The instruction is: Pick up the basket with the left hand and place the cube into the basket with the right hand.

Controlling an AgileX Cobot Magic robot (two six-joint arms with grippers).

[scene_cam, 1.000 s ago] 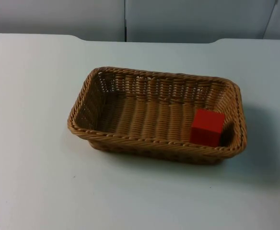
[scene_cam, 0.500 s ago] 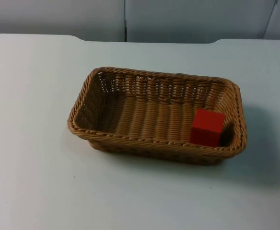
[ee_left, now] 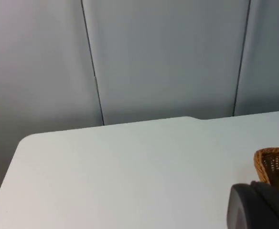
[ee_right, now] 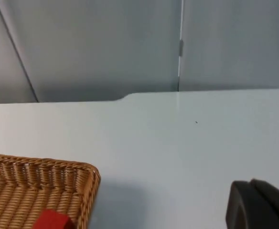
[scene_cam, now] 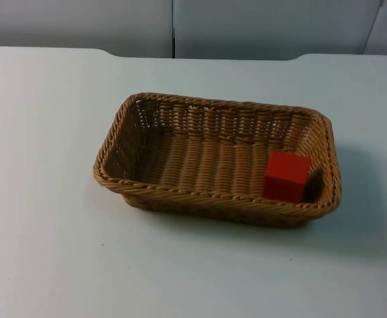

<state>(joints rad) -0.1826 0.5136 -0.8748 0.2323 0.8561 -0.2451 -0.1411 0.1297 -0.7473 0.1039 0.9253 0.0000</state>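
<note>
— On the table [scene_cam: 48, 132], where's the basket [scene_cam: 217, 202] now, and where's the cube [scene_cam: 287, 176]?

— Basket sits flat on the table, not lifted. The cube is already inside it, resting on the basket's floor in the corner at its right end, against the near wall. From my right wrist I see that same basket corner [ee_right: 84, 183] with a bit of the red cube [ee_right: 53, 220] within.

— And your grippers?

— Both arms are waiting back from the basket, well apart from it. My left fingertip [ee_left: 259, 210] sits well away from the basket; my right fingertip [ee_right: 259, 205] hangs over bare table beside the basket. How wide either pair of fingers stands, I cannot tell.

— So what's left?

— I'd judge the placing done, while the basket rests unheld. If I still take the basket with my left, I'd go for the rim at the basket's left end, away from the cube. I'd straddle the rim, one finger inside the wall and one outside, then lift level so the cube doesn't slide.

— Risk?

— The weave is springy; a shallow bite could slip, and the cube's weight at the far end may tip the basket.
</note>
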